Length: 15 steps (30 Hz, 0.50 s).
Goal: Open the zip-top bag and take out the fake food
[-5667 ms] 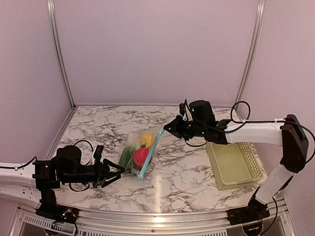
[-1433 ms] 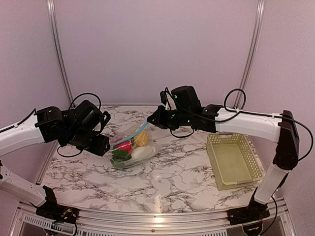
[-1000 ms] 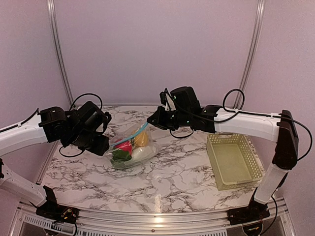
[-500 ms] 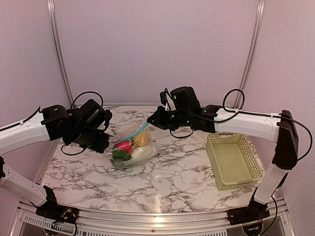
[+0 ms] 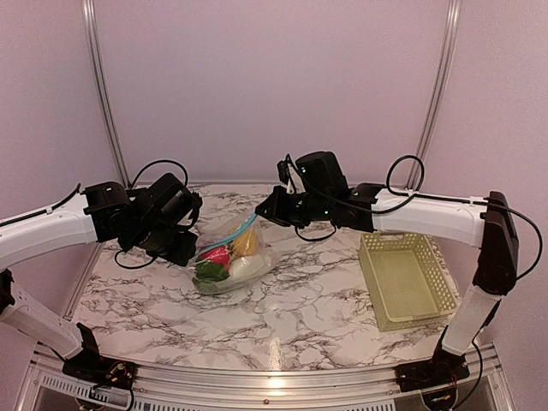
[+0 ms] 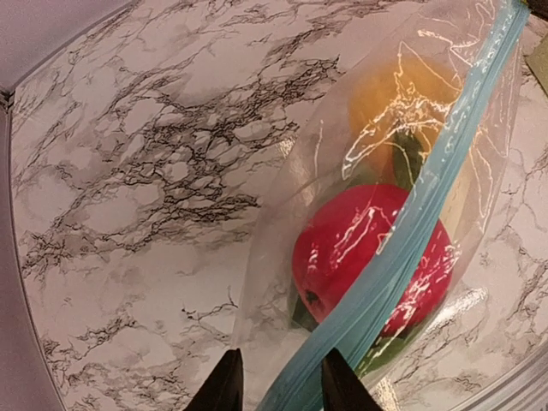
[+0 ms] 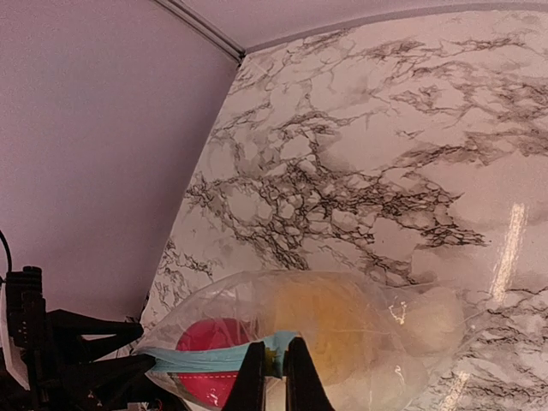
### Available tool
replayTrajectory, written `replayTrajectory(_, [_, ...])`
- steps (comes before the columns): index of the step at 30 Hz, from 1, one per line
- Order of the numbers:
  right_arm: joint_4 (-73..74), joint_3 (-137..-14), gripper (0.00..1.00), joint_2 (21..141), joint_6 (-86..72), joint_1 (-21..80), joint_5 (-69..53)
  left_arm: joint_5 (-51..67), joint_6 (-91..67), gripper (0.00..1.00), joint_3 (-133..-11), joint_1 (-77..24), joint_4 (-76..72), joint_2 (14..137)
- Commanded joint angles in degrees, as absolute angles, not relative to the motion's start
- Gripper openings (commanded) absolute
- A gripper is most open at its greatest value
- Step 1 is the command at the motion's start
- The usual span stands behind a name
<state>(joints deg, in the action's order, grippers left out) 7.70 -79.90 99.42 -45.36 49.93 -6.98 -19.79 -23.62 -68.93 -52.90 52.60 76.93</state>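
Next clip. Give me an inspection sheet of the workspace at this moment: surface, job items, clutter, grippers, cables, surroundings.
Surface: marble-patterned tabletop, glossy.
Job's things: zip-top bag rests left of centre with its zipper edge raised. The red fruit, yellow-orange fruit, green vegetable and white piece are all inside.
Clutter: lattice basket at the right, nothing in it; nothing else seen.
Grippers: right gripper is shut on the blue zipper strip. The left gripper straddles the strip's other end, grip unclear.
Cables: black cables loop over both wrists.
Surroundings: plain lilac walls, metal rails.
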Motion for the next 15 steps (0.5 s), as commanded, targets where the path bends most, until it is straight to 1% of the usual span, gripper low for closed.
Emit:
replayTrajectory(1, [7.9, -81.5, 0.02, 101.1, -45.0, 50.4, -7.1, -19.5, -22.6, 0.33, -70.6, -52.7, 51.0, 78.2])
replayTrajectory(5, [8.1, -81.8, 0.02, 101.2, -44.9, 50.4, -7.1, -19.1, -22.6, 0.33, -70.4, -52.7, 50.3, 78.8])
replayTrajectory(8, [8.1, -81.8, 0.02, 101.2, -44.9, 50.4, -7.0, -18.5, -22.5, 0.29, -70.5, -52.7, 49.7, 78.9])
replayTrajectory(10, [8.2, -81.8, 0.02, 101.2, -44.8, 50.4, -7.0, -18.4, -22.5, 0.22, -70.5, -52.7, 49.6, 78.9])
replayTrajectory(13, [8.2, -82.1, 0.03, 101.2, -44.6, 50.4, -7.0, -17.9, -22.9, 0.03, -70.2, -52.7, 49.2, 78.6])
replayTrajectory(14, [8.3, -82.2, 0.03, 101.2, -44.6, 50.4, -7.0, -17.5, -23.2, 0.0, -70.0, -52.7, 49.0, 78.2])
replayTrajectory(15, [8.3, -82.2, 0.03, 101.2, -44.4, 50.4, -7.0, -17.1, -23.8, 0.0, -69.8, -52.7, 48.6, 77.5])
